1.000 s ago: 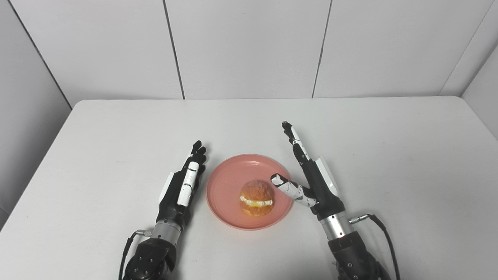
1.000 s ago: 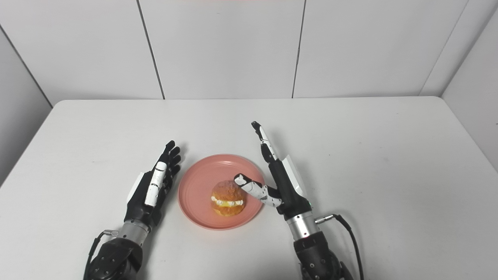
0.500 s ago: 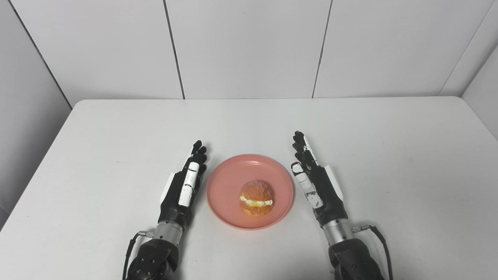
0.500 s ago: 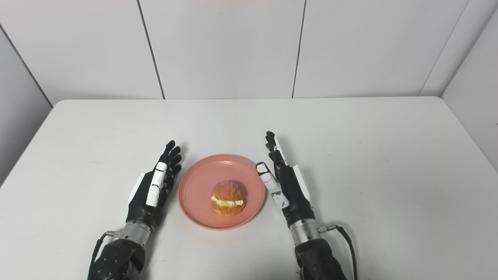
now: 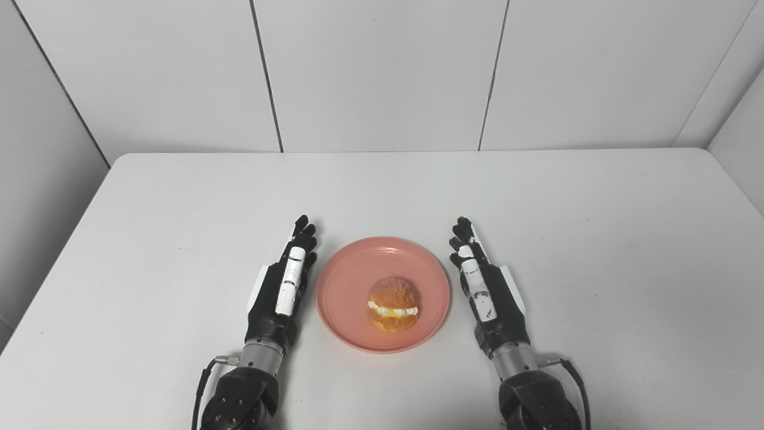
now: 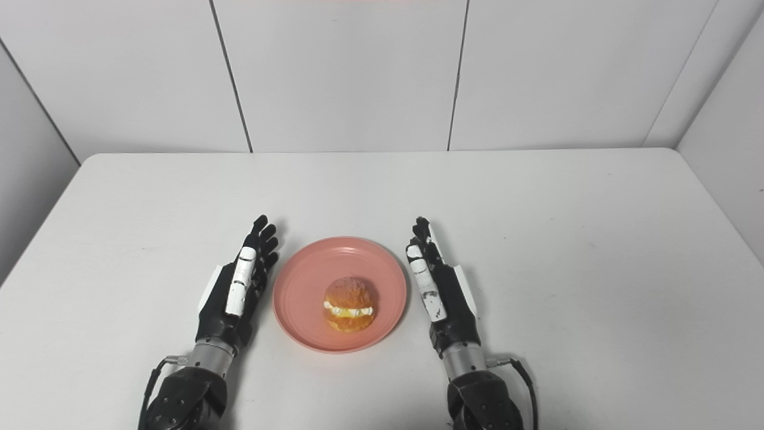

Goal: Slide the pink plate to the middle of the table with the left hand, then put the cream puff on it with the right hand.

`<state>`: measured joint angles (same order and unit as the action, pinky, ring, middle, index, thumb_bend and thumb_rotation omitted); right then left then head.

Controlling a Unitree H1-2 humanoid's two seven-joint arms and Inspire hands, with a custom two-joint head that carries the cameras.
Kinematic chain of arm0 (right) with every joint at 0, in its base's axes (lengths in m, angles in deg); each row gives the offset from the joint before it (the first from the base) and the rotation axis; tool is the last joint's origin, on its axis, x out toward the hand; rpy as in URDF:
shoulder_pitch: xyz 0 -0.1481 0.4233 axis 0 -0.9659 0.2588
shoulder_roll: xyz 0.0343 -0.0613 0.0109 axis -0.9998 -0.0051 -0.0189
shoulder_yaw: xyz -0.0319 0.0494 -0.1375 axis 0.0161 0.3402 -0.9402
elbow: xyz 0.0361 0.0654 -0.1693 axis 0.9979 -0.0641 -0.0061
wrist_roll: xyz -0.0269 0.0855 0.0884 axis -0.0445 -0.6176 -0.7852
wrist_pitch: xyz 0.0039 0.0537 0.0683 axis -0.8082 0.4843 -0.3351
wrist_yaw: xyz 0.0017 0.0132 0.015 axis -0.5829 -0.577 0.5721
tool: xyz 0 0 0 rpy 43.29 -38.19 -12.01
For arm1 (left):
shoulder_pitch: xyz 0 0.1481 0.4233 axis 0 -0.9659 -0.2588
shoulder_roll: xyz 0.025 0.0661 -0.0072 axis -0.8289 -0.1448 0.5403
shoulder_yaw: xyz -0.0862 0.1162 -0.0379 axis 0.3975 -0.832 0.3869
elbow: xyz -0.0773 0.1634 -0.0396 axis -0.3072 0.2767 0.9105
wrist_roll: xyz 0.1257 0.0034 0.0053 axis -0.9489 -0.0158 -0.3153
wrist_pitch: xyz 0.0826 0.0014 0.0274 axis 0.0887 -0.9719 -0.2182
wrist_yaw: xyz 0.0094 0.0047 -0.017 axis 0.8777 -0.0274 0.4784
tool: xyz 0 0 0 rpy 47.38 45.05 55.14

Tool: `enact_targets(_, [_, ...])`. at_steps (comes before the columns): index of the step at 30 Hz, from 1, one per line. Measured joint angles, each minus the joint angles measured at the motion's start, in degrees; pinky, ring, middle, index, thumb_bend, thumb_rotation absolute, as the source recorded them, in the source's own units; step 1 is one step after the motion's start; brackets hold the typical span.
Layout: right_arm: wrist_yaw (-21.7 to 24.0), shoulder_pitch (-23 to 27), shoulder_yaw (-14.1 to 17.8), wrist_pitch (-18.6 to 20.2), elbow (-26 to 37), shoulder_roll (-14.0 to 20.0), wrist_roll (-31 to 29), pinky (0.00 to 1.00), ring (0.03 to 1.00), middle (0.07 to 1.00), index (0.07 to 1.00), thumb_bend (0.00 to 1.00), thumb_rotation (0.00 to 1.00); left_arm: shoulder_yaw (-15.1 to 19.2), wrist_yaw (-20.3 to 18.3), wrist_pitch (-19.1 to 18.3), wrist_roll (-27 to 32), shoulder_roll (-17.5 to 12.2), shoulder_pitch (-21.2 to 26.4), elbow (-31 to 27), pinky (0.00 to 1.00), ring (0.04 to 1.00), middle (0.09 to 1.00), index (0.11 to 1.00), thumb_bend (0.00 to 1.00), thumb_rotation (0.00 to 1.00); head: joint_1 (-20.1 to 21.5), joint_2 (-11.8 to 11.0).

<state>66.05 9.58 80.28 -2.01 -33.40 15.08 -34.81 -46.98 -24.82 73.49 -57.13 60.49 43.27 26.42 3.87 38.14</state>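
Observation:
The pink plate (image 5: 358, 280) lies on the white table near the front middle. The cream puff (image 5: 393, 303), golden with a cream band, sits on the plate a little right of its centre. My left hand (image 5: 280, 289) lies flat and open on the table just left of the plate, holding nothing. My right hand (image 5: 486, 292) lies flat and open just right of the plate, holding nothing, with its fingers (image 5: 464, 239) stretched forward. Neither hand touches the plate.
The white table (image 5: 179, 215) is bounded by grey wall panels behind and at both sides. Cables (image 5: 576, 382) run from both wrists near the front edge.
My right hand has drawn back from the cream puff to the plate's right side, lowered onto the table and folded its thumb in. The left hand, plate and puff have not moved.

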Motion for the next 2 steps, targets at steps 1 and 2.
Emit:
enact_targets(1, [-0.32,0.02,0.37,0.07,0.00,-0.36,-0.12,1.00,1.000,1.000,1.000,0.61,0.94,0.23,0.45,0.35,0.00,0.34,-0.02,0.18,1.00,1.000,1.000,0.996,0.59,0.99,0.00,0.00])
enact_targets(2, [-0.70,0.02,0.65,0.11,0.00,-0.64,-0.17,1.00,1.000,1.000,1.000,0.60,0.94,0.33,0.76,0.45,0.00,0.57,-0.07,0.24,1.00,1.000,1.000,0.998,0.58,1.00,0.09,0.09])
